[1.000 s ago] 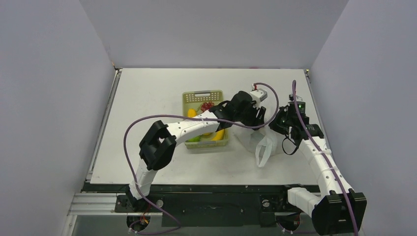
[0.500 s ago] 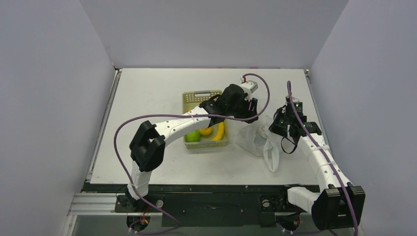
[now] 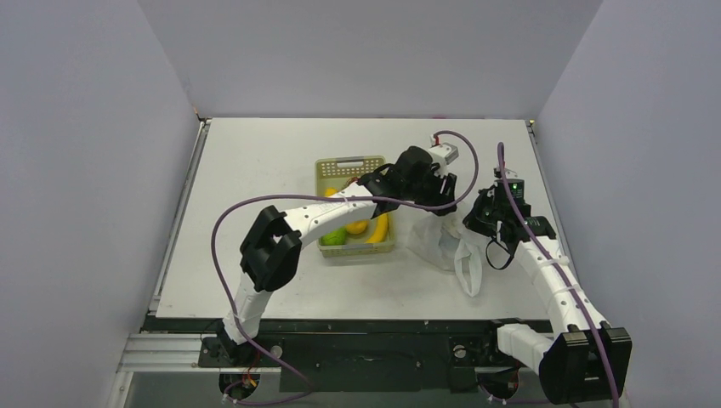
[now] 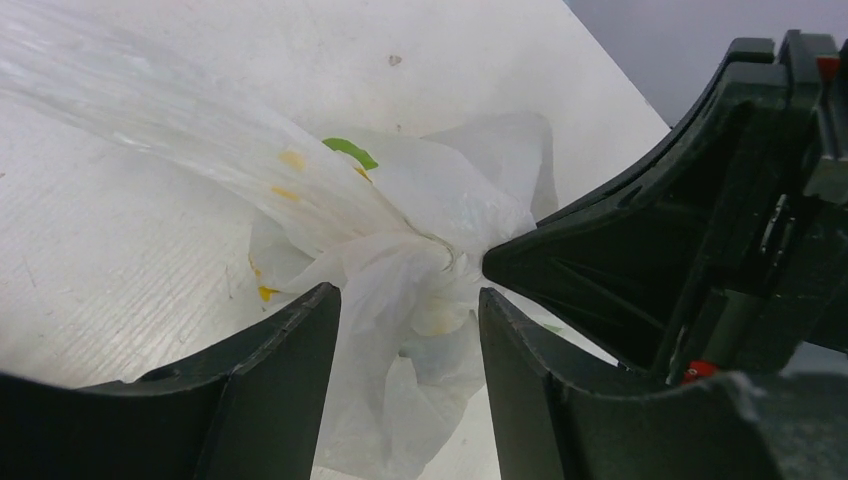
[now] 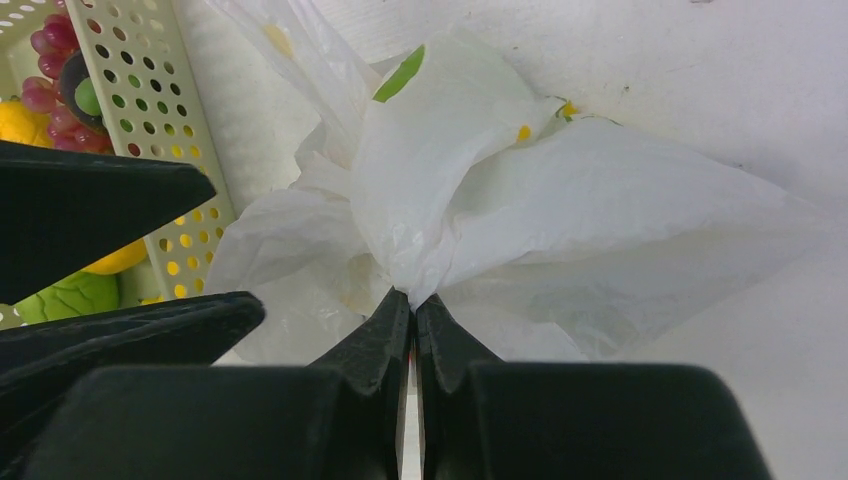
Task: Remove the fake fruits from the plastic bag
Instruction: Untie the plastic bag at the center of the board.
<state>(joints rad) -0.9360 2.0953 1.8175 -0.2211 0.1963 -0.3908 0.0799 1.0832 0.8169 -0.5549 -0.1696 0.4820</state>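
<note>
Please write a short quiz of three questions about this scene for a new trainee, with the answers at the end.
1. True or false: the right gripper is shut on the thin white crinkly plastic bag.
2. How do the jaws of the left gripper stand? A: shut on a toy fruit. B: open, with folds of the bag between them. C: shut, with nothing between them.
3. Fill in: the yellow plastic toy banana lies in the yellow-green perforated plastic ____.
Key: 1 true. 2 B. 3 basket.
</note>
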